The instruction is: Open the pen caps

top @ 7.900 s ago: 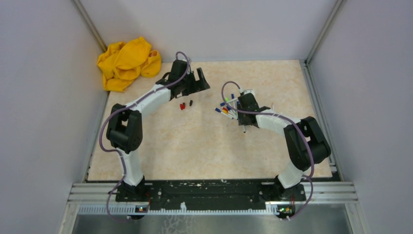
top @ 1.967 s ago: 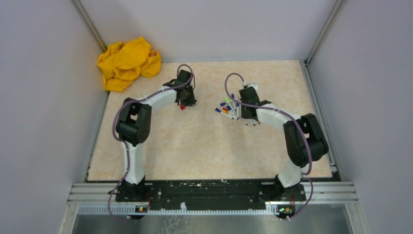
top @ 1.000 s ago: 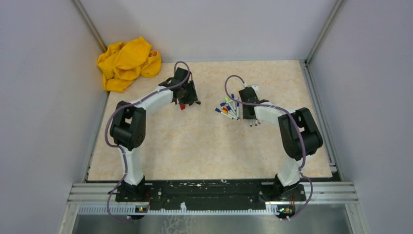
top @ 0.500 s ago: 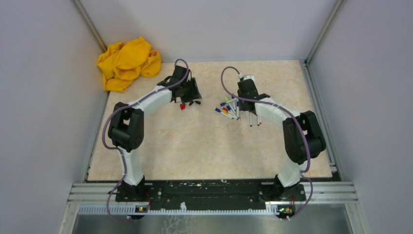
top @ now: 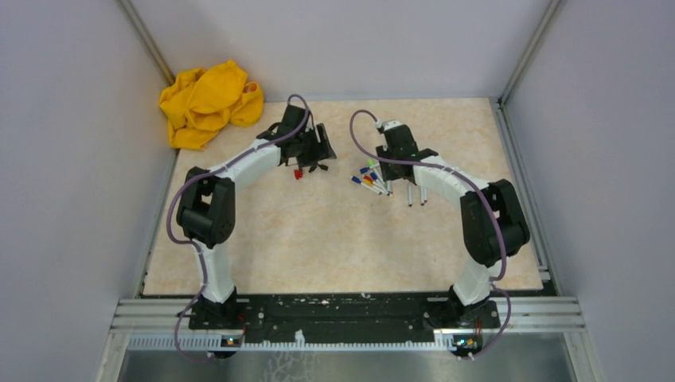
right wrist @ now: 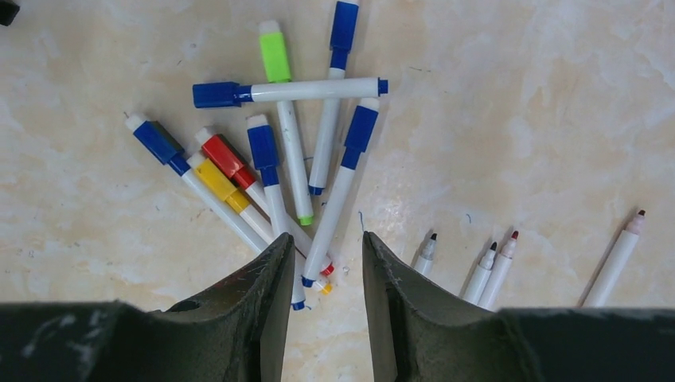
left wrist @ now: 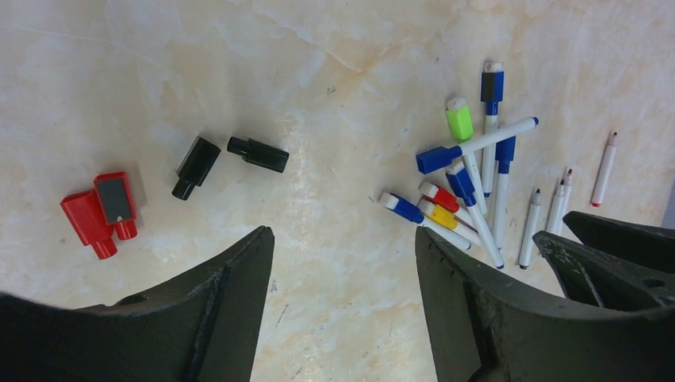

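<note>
Filling in what the top view blurs, the left wrist view shows loose red caps point(left wrist: 83, 221) and black caps point(left wrist: 196, 165) lying flat, slantwise, near the wide-apart left gripper point(left wrist: 342, 239); the right gripper point(right wrist: 327, 239), narrowly parted, hangs over fanned pens point(right wrist: 318, 89), their caps mostly pointing away.
</note>
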